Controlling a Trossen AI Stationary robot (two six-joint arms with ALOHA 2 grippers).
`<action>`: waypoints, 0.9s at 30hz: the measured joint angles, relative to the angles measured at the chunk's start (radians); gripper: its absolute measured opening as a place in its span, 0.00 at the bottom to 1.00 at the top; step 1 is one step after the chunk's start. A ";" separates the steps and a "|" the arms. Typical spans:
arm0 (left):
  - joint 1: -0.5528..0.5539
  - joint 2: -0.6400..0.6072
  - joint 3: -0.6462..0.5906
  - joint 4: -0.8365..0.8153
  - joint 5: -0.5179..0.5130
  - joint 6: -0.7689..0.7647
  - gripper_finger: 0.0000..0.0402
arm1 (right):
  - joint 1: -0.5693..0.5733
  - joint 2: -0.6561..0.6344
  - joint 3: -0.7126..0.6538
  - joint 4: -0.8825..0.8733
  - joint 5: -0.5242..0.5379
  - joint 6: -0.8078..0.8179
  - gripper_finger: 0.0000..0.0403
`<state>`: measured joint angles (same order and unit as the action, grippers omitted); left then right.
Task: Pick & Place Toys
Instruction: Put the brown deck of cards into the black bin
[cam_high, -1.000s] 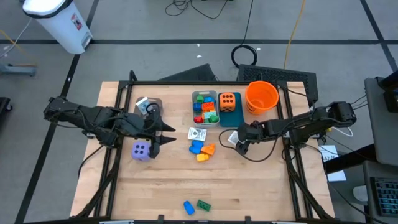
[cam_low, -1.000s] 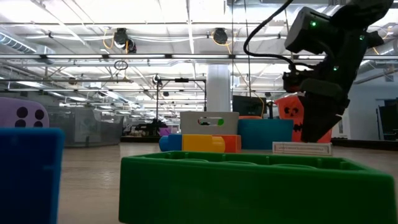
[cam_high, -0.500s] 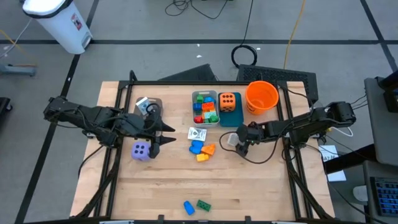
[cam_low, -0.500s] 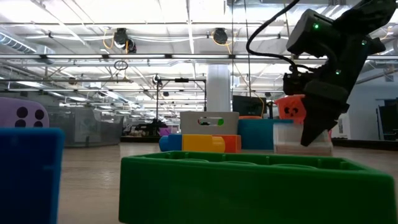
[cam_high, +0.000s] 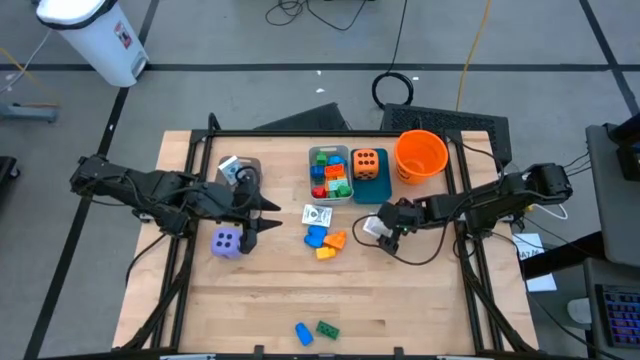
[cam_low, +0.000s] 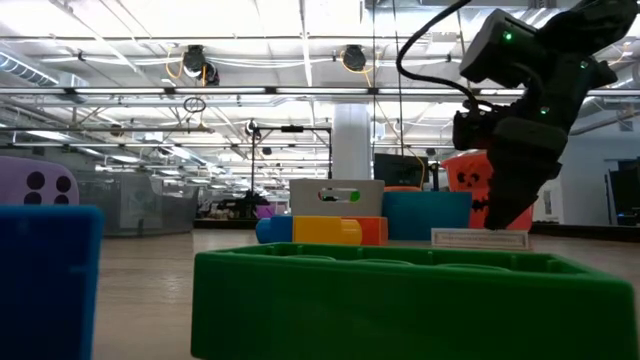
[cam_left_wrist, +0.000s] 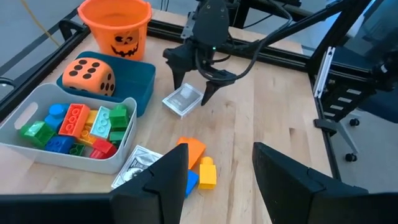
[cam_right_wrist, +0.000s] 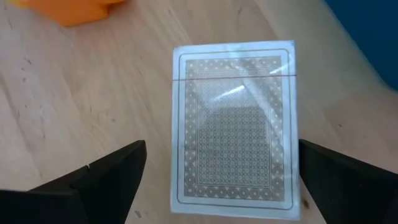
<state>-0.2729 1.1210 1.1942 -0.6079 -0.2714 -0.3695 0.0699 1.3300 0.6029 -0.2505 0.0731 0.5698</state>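
The right gripper (cam_high: 376, 229) hangs over a white packet (cam_high: 372, 226) lying flat on the surface (cam_high: 400, 300), its fingers spread wide to either side of it and holding nothing. The left gripper (cam_high: 268, 215), half spread and empty, waits just right of the purple die (cam_high: 227, 241). A second packet (cam_high: 317, 216) lies near the grey bin (cam_high: 313, 194) of bricks; the orange die (cam_high: 366, 163) sits in the teal bin (cam_high: 371, 190). Two bricks, blue (cam_high: 302, 332) and green (cam_high: 327, 328), lie at the near edge.
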 joint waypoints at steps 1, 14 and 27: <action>0.000 0.000 0.000 0.000 0.000 -0.004 0.46 | 0.004 0.000 0.000 -0.001 0.000 -0.007 0.99; 0.000 0.000 0.000 -0.003 0.004 -0.006 0.46 | 0.083 0.000 0.000 -0.002 0.000 0.026 0.99; 0.005 0.000 0.000 -0.003 0.005 -0.003 0.46 | 0.094 0.056 -0.017 -0.003 0.136 0.100 0.99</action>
<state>-0.2677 1.1213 1.1938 -0.6109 -0.2665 -0.3721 0.1638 1.3858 0.5855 -0.2532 0.2092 0.6697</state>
